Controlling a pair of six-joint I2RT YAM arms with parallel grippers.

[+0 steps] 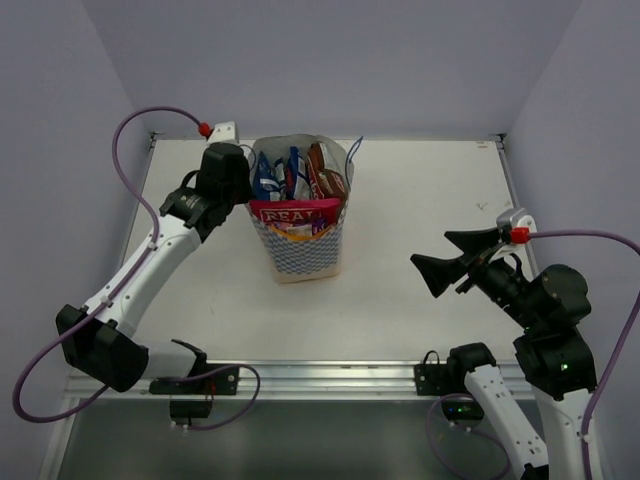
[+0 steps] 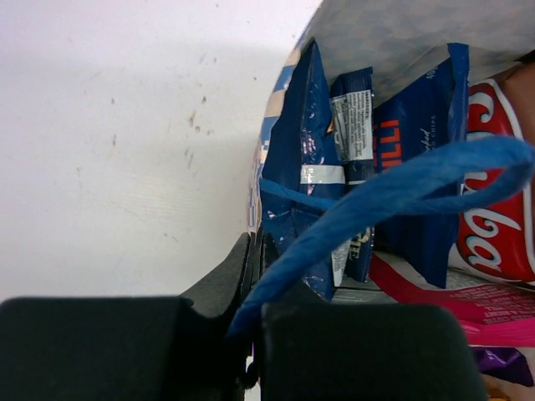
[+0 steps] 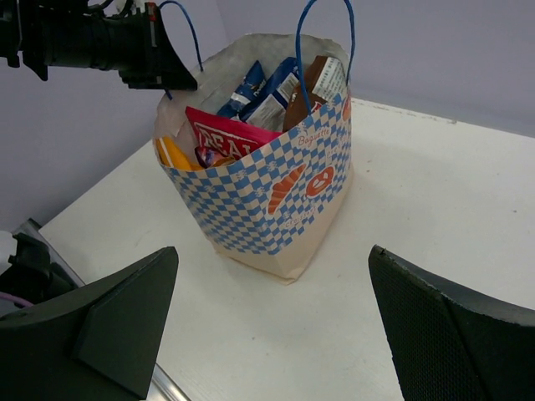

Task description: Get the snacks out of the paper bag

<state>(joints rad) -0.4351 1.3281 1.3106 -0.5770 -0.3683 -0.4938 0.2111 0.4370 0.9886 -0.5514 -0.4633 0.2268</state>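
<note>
Left gripper [image 1: 244, 187] is clamped shut at the left rim of the paper bag [image 1: 300, 255], pinching the blue string handle [image 2: 401, 188]. The bag stands upright mid-table [image 1: 420, 200] with the snacks all inside: blue packets [image 1: 270, 180], a brown-and-white one [image 1: 325, 170], a red-pink one [image 1: 295, 212], and an orange one [image 1: 290, 232]. Right gripper [image 1: 452, 258] hangs off to the right, jaws spread wide, holding nothing.
</note>
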